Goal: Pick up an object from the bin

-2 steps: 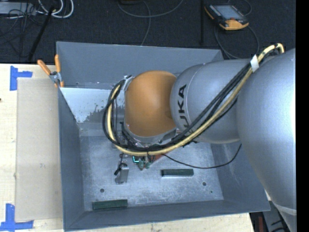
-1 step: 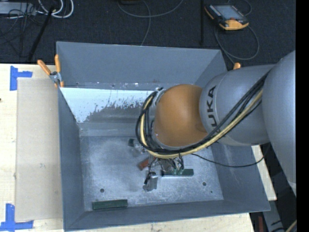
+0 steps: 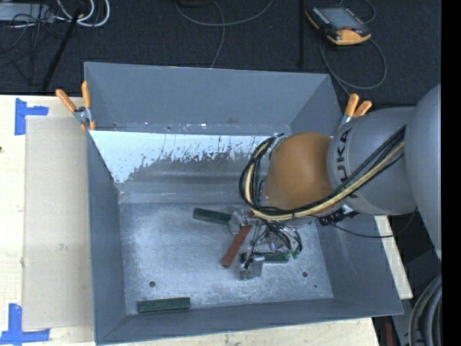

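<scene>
Orange wrist cover (image 3: 299, 168) above gripper (image 3: 253, 258), seemingly touching brown stick (image 3: 235, 246); opening unclear; green bar (image 3: 164, 305) near front wall (image 3: 238, 321).

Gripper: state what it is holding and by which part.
Cannot be told. The gripper is down beside a reddish-brown flat stick near the middle of the grey metal bin, but no clear hold shows.

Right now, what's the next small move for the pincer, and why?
Probably a slight shift to the view's left, to centre the pincer on the reddish-brown stick. The stick lies slanted just beside it, mid-bin, with a dark green bar near its upper end and a small green piece on the other side.
</scene>
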